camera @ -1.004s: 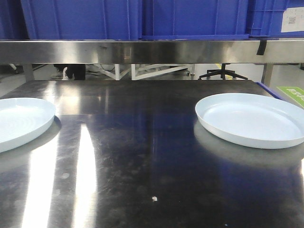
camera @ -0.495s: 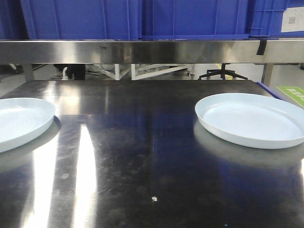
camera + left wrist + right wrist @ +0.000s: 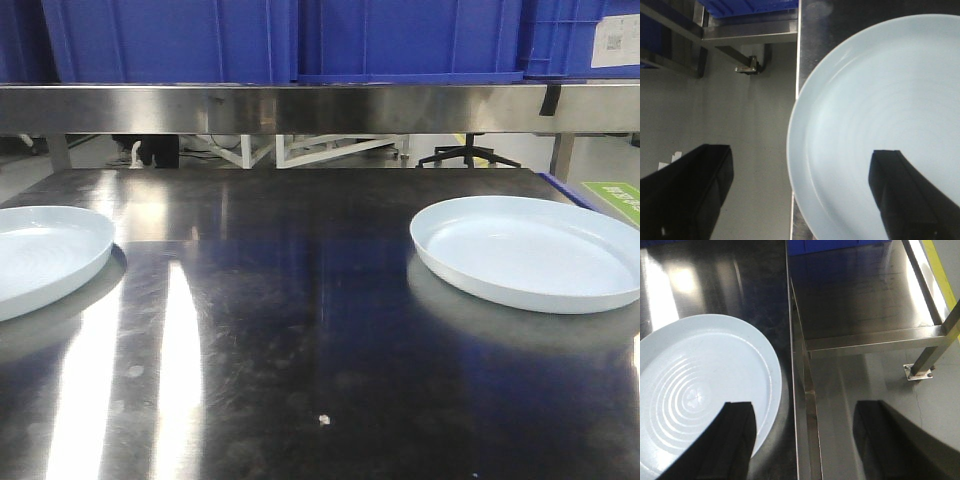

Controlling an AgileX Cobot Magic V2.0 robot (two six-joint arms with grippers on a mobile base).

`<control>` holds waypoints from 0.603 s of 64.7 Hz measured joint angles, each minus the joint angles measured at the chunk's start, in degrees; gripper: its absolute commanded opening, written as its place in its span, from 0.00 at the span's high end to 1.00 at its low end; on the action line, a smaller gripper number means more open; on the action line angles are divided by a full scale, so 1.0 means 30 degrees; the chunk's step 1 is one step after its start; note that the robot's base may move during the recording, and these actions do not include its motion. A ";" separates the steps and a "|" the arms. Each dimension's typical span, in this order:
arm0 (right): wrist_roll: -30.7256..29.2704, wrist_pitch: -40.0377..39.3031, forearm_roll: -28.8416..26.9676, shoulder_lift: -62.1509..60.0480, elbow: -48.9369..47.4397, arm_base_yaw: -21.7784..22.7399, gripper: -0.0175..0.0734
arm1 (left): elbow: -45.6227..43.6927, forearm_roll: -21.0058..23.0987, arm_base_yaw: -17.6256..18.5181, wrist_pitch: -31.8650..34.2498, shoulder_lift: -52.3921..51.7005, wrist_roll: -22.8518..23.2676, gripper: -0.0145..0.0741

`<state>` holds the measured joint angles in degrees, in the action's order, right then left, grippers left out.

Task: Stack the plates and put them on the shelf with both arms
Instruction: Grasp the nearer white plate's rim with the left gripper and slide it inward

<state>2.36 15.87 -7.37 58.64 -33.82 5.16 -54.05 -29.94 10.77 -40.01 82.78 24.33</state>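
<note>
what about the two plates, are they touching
Apart. The front view shows the left plate and the right plate at opposite sides, with dark tabletop between them.

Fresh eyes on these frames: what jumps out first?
Two pale plates lie far apart, unstacked, on the dark glossy tabletop: the left plate at its left edge, the right plate near the right. Above, blue crates sit on the steel shelf. In the wrist views, the left gripper and the right gripper each hang open across a plate's rim.
</note>
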 measured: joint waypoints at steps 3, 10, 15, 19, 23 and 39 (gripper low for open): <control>0.0000 0.0000 0.0000 0.0000 0.0000 0.0000 0.23 | 0.0000 0.0000 -0.0259 0.0097 0.0140 0.0085 0.16; 0.0000 0.0033 0.0000 0.0000 0.0000 0.0000 0.23 | 0.0000 0.0000 -0.0978 0.0370 0.0284 0.0170 0.16; 0.0000 0.0070 0.0000 0.0000 0.0000 0.0000 0.23 | 0.0000 0.0201 -0.1425 0.0629 0.0316 0.0170 0.16; 0.0000 0.0099 0.0000 0.0000 0.0000 0.0000 0.23 | 0.0000 0.0410 -0.1741 0.0838 0.0316 0.0170 0.16; 0.0000 0.0115 0.0000 0.0000 0.0000 0.0000 0.23 | 0.0000 0.0562 -0.1954 0.0916 0.0316 0.0204 0.16; 0.0000 0.0144 0.0000 0.0000 0.0000 0.0000 0.23 | -0.0032 0.0791 -0.2491 0.1411 0.0787 0.0204 0.16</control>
<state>2.36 16.30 -7.37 58.64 -33.82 5.16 -54.14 -27.56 3.30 -35.78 85.14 24.94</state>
